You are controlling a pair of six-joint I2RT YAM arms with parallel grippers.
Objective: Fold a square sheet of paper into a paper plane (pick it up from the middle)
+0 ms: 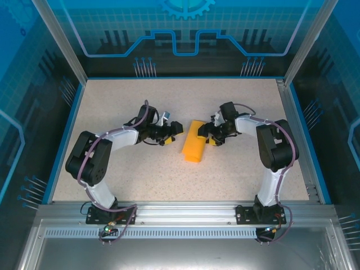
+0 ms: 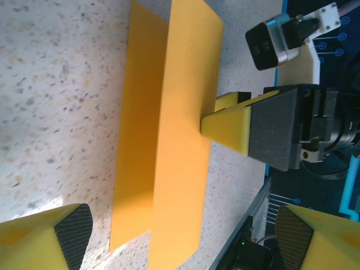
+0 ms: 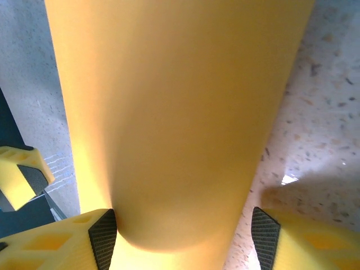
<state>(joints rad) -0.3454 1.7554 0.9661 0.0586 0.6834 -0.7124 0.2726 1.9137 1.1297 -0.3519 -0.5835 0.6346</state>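
Observation:
The square sheet of paper (image 1: 194, 142) is orange-yellow and lies folded over into a long strip on the speckled table, between my two grippers. In the left wrist view the paper (image 2: 169, 129) shows two offset layers. The upper layer is raised above the lower one. My left gripper (image 1: 175, 131) is open just left of it, with its fingertips spread wide. My right gripper (image 1: 207, 134) is open at the paper's right edge. The curved paper (image 3: 180, 112) bulges between its pads (image 3: 183, 239), touching the left pad (image 3: 103, 236) and clear of the right one.
The speckled table (image 1: 140, 174) is ringed by a blue rim (image 1: 61, 140) and see-through walls. A metal rail (image 1: 180, 216) runs along the near edge, where both arm bases are bolted. Open tabletop lies behind and in front of the paper.

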